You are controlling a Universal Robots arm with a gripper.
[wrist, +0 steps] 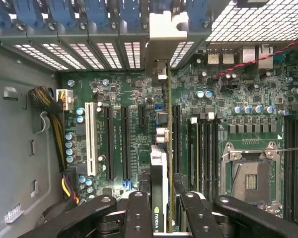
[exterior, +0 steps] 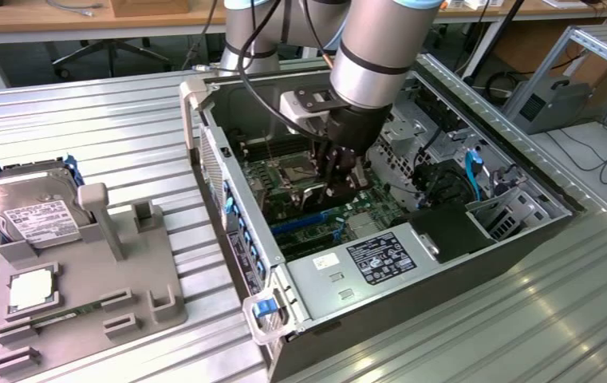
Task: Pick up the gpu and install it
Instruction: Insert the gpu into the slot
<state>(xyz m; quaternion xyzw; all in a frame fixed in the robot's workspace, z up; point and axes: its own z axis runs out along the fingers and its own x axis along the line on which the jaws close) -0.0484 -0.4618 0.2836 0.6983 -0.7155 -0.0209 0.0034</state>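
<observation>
The gpu (wrist: 159, 171) is seen edge-on in the wrist view: a thin green card with a dark cooler on one face. Its pale metal end bracket (wrist: 164, 34) stands against the row of rear slot openings of the case. My gripper (wrist: 164, 210) is shut on the card, with black fingers (wrist: 139, 210) on both faces. The card stands upright over the long black expansion slots (wrist: 176, 134) of the motherboard; I cannot tell whether it is seated. In the exterior view my gripper (exterior: 340, 179) reaches down inside the open computer case (exterior: 242, 209).
Beside the card are an empty CPU socket (wrist: 251, 173), a white slot (wrist: 91, 139) and a cable bundle (wrist: 49, 106). Outside the case, at the exterior view's left, a grey fixture (exterior: 154, 275) carries a hard drive (exterior: 37, 211) and a CPU (exterior: 32, 291).
</observation>
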